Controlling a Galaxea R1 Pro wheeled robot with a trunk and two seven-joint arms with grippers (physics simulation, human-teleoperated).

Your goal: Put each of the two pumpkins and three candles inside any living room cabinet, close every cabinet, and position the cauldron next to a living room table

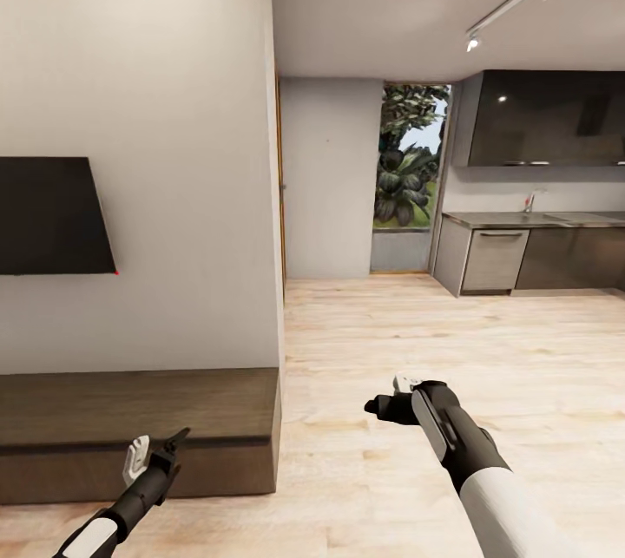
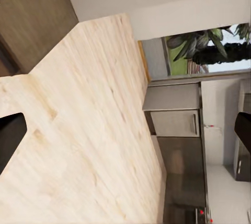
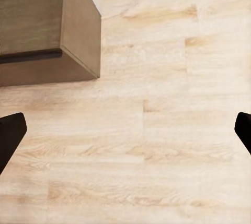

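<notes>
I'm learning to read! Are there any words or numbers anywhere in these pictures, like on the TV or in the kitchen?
None: no words, numbers or signs can be read.
TV: blank black screen.
Cabinet: plain wood.
Kitchen cupboards: plain dark fronts.
Dishwasher: no label.

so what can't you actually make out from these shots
- Cabinet: its left end is cut off by the head view's edge, and its doors are seen too obliquely to judge shut.
- TV: cut by the same edge.
- Left pincer: small in the head view, opening unclear.
- Kitchen counter: far off, small items unreadable.
</notes>
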